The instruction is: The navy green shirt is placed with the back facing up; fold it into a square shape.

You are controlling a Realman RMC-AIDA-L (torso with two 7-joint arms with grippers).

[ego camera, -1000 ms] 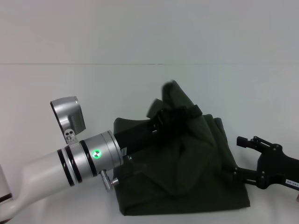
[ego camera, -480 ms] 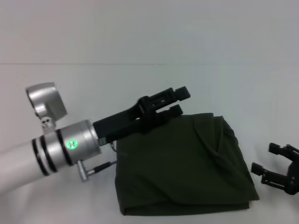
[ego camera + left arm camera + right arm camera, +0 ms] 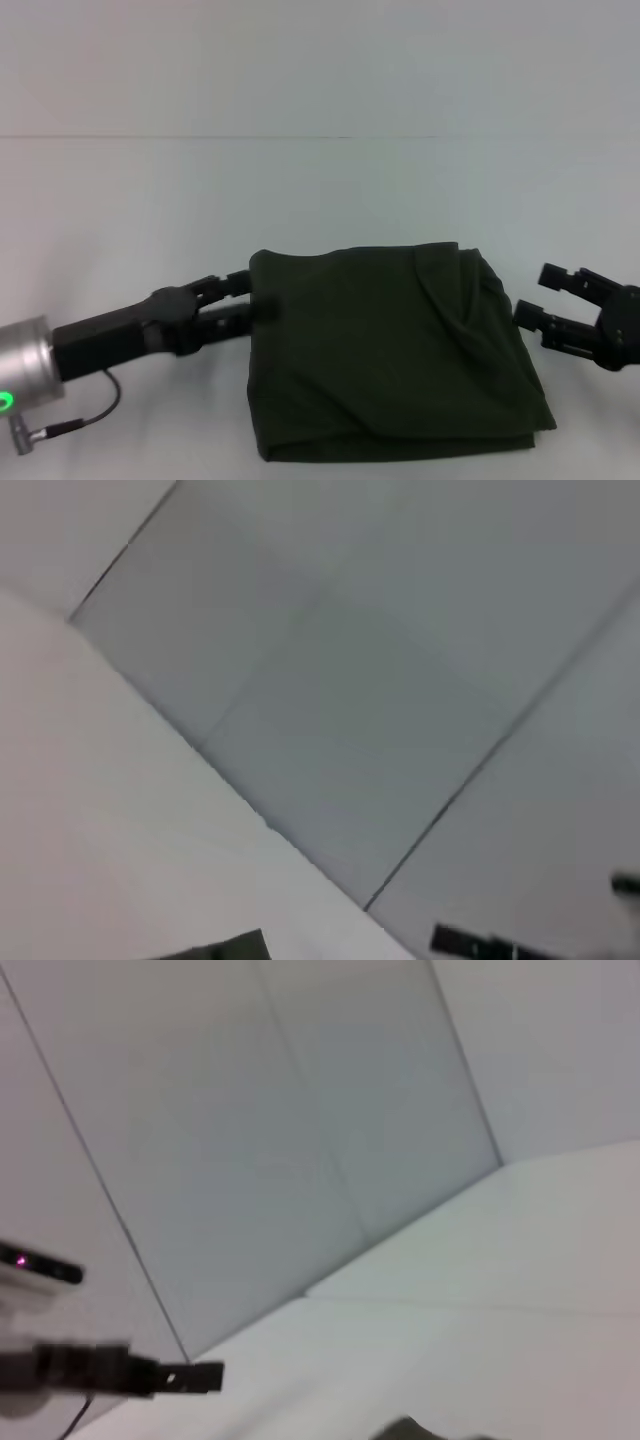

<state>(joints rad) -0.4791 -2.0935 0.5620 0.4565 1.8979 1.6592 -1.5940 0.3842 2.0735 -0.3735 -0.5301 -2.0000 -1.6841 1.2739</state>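
The navy green shirt (image 3: 390,350) lies flat on the white table (image 3: 150,200) as a folded, roughly square dark olive bundle, with a few creases near its right side. My left gripper (image 3: 245,298) is well above the table at the shirt's left edge, open and holding nothing, its fingertips (image 3: 262,312) at the cloth's border. My right gripper (image 3: 540,297) is open and empty just off the shirt's right edge. A corner of the shirt shows in the left wrist view (image 3: 225,948) and in the right wrist view (image 3: 410,1430).
The white table runs to a pale wall (image 3: 320,60) behind it. A thin cable (image 3: 95,410) hangs from my left wrist near the table's front left. The other arm's gripper shows far off in the left wrist view (image 3: 480,943) and the right wrist view (image 3: 130,1373).
My left gripper let go of the lifted fold and drew back to the shirt's left edge. The shirt settled flat. My right gripper rose a little beside the shirt's right edge.
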